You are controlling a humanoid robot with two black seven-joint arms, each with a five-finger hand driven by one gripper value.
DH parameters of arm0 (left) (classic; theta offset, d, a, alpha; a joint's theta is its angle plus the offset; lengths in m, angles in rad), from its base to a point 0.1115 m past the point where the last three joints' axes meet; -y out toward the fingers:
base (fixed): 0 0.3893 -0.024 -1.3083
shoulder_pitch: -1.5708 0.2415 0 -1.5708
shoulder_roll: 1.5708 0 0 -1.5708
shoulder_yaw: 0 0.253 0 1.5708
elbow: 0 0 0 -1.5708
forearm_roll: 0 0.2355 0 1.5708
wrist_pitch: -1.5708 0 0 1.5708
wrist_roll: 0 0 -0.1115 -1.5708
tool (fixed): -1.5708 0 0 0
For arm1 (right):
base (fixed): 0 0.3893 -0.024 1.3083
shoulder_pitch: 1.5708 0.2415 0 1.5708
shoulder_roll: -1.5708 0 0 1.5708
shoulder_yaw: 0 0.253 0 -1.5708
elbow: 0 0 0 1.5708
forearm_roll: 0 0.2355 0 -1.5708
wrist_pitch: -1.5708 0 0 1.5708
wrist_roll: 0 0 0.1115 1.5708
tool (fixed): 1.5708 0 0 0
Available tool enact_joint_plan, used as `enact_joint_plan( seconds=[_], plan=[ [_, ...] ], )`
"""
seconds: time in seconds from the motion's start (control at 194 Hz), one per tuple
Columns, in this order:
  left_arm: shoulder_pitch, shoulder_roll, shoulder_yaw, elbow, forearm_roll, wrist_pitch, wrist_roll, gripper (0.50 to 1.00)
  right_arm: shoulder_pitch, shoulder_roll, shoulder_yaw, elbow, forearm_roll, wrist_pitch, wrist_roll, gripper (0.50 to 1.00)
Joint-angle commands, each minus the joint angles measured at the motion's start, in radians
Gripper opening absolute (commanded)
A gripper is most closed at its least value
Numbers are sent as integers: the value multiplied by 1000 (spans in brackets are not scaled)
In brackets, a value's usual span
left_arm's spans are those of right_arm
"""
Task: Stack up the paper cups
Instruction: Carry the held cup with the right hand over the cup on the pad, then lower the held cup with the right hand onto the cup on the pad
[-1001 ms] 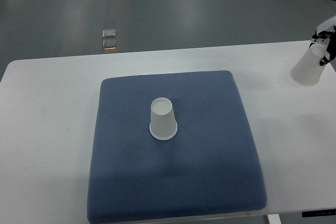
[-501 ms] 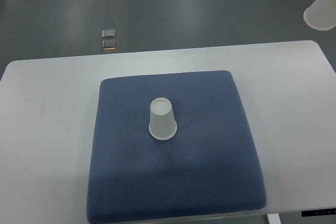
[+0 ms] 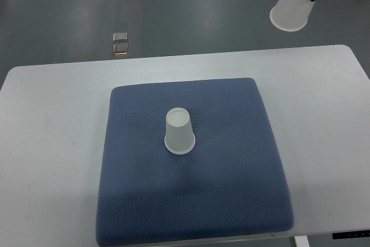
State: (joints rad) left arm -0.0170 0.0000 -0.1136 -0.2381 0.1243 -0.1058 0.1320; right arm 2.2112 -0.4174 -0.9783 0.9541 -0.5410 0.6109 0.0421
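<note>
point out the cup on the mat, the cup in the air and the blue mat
cup on the mat (image 3: 179, 132), top view, on its side wall
cup in the air (image 3: 293, 5), top view, on its side wall, held tilted at the top right
blue mat (image 3: 231, 189), top view, on bare fabric right of the middle

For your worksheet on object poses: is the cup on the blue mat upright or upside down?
Upside down: the cup shows its closed base on top, with its wider rim down on the blue mat.

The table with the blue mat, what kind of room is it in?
Probably a lab or workshop, not a home. The plain white table stands on a bare grey floor, and the blue mat holds only one upside-down paper cup, like a test setup.
</note>
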Motion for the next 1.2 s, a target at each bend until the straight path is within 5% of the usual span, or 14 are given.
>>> enact_joint_plan(
  seconds=[0.0, 1.192],
  plan=[
    [0, 0, 0, 0, 0, 0, 0, 1000, 7, 55, 12, 2, 29, 0, -1, 672],
    [0, 0, 0, 0, 0, 0, 0, 1000, 41, 368, 196, 144, 234, 0, 5, 690]
  ],
)
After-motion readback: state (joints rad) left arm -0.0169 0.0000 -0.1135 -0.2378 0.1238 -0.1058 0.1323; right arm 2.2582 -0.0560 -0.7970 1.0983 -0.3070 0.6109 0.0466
